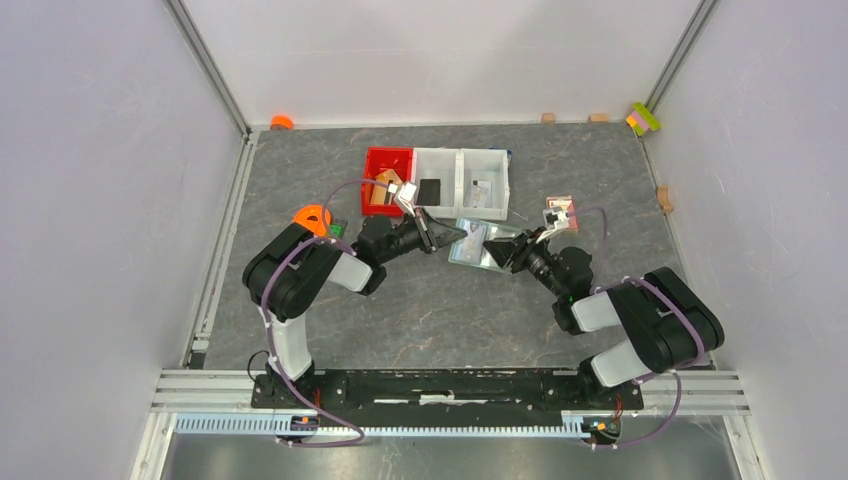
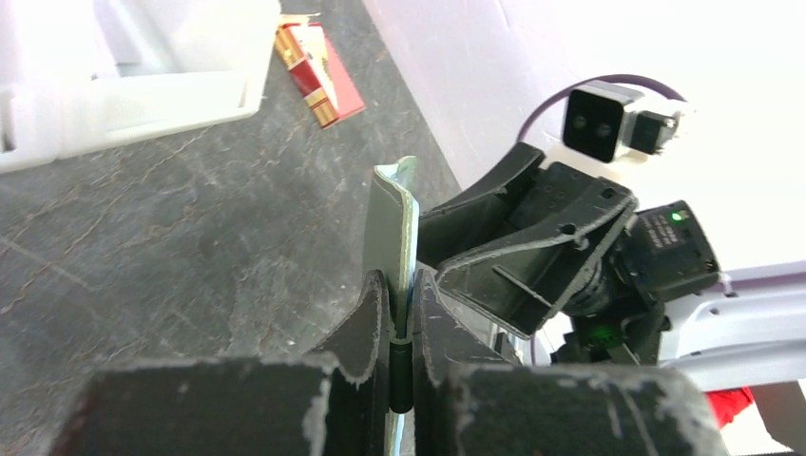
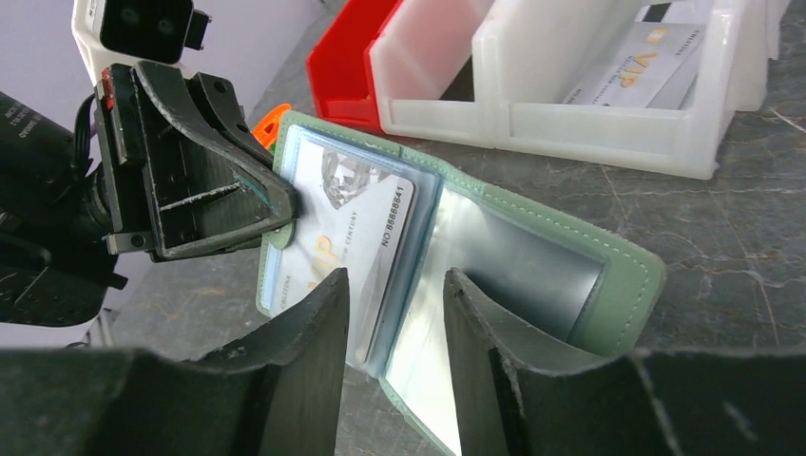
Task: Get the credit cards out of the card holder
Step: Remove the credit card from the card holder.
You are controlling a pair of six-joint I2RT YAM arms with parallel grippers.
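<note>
The sage-green card holder (image 3: 623, 285) is held open above the table, its clear pockets facing up. A pale credit card (image 3: 347, 223) with gold lettering sits in its left pocket. My left gripper (image 2: 404, 302) is shut on the holder's left edge (image 2: 388, 223); the right wrist view shows it there too (image 3: 271, 204). My right gripper (image 3: 396, 280) is open, with its fingertips on either side of the holder's middle fold, just above the pockets. From above, both grippers meet at the card holder (image 1: 478, 243), left gripper (image 1: 445, 236) and right gripper (image 1: 507, 252).
A red bin (image 1: 388, 160) and two white bins (image 1: 462, 160) stand just behind the holder. A pale card (image 3: 646, 66) lies in the right white bin and a dark one (image 1: 430, 190) in the middle bin. A pink flat item (image 1: 560, 213) lies to the right.
</note>
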